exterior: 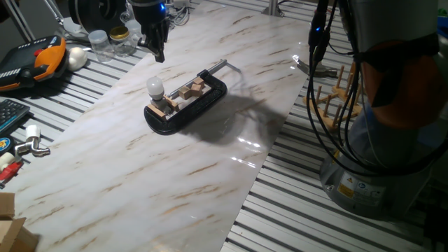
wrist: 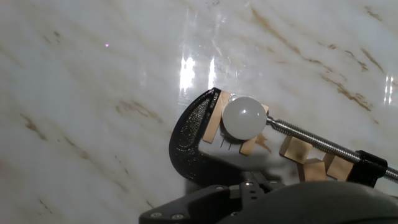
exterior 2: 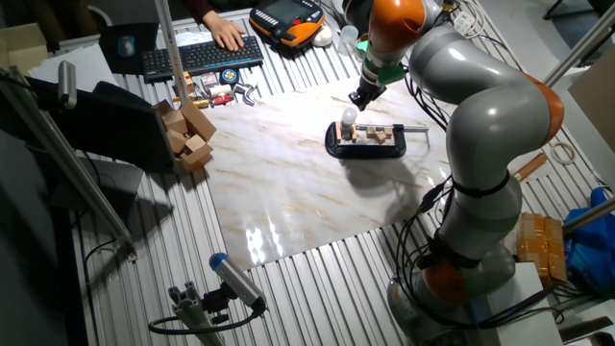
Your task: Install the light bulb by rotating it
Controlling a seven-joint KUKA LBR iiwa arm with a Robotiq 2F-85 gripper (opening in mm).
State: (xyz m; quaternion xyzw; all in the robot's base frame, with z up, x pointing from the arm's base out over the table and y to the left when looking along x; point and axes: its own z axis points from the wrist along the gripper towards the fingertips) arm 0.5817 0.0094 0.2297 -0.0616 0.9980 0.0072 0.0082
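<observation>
The light bulb (exterior: 155,87) is a small frosted white globe. It stands upright in a wooden holder at the left end of a black C-clamp (exterior: 189,105) on the marble board. It also shows in the other fixed view (exterior 2: 349,117) and, from above, in the hand view (wrist: 244,117), where the clamp (wrist: 196,146) wraps around it. My gripper (exterior: 159,56) hangs above and behind the bulb, apart from it, with its fingers close together and empty. It also shows in the other fixed view (exterior 2: 359,97). The hand view shows only the dark gripper body at the bottom edge.
Clear jars (exterior: 112,42), a white egg-shaped ball (exterior: 75,57) and an orange-black pendant (exterior: 35,59) lie at the back left. A wooden peg rack (exterior: 336,98) stands right of the board. A keyboard (exterior 2: 202,56) with a person's hand (exterior 2: 226,34) and loose wooden blocks (exterior 2: 187,135) are nearby.
</observation>
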